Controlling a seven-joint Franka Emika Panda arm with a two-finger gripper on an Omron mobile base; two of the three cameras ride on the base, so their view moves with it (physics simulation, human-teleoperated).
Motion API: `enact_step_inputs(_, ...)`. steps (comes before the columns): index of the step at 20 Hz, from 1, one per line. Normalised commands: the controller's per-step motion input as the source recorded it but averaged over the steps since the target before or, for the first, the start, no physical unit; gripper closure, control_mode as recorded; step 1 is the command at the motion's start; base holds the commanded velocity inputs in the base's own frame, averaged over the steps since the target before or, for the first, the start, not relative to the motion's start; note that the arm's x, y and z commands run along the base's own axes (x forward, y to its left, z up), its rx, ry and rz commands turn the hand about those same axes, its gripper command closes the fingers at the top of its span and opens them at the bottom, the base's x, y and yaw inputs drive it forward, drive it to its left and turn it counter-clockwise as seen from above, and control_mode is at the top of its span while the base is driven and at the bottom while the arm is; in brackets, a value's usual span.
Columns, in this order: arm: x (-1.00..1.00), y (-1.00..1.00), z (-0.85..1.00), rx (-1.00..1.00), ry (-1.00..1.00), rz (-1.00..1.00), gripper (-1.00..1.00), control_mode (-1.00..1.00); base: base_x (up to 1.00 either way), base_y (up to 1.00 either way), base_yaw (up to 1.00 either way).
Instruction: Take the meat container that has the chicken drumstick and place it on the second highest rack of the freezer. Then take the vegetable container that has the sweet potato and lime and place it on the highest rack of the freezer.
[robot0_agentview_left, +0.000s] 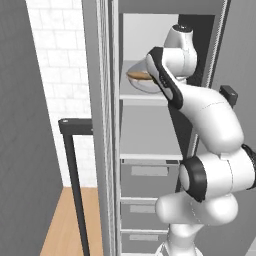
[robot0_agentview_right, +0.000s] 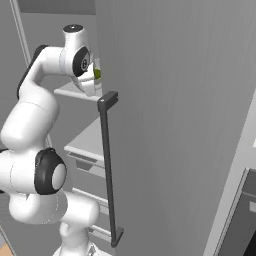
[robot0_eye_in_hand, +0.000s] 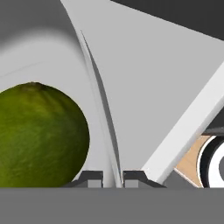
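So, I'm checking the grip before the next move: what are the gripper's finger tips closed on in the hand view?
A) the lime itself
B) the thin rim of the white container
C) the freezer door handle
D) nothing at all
B: the gripper pinches the container's thin rim, with the lime lying inside beside it.

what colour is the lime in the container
Green, darker and yellowish in patches. The lime shows best in the hand view, inside the white container.

Both base cameras look forward past the arm into the freezer shelves from opposite sides; the hand camera sits right against the container rim.
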Motion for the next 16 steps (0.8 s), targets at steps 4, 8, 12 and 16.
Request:
enact_step_inputs(4,0.21,0.01,-0.40,0.00,0.00,-0.04,1.00,-1.00,0.00,0.00,0.00)
enact_step_inputs(8,0.45,0.01,-0.18,0.00,0.00,-0.03,1.00,-1.00,0.00,0.00,0.00)
enact_step_inputs(12,0.61,0.06,-0.03,-0.01,0.00,-0.04,1.00,-1.00,0.00,0.00,0.00)
enact_step_inputs(16,0.46,0.13,-0.01,-0.02,0.00,-0.05,-1.00,-1.00,0.00,0.00,0.00)
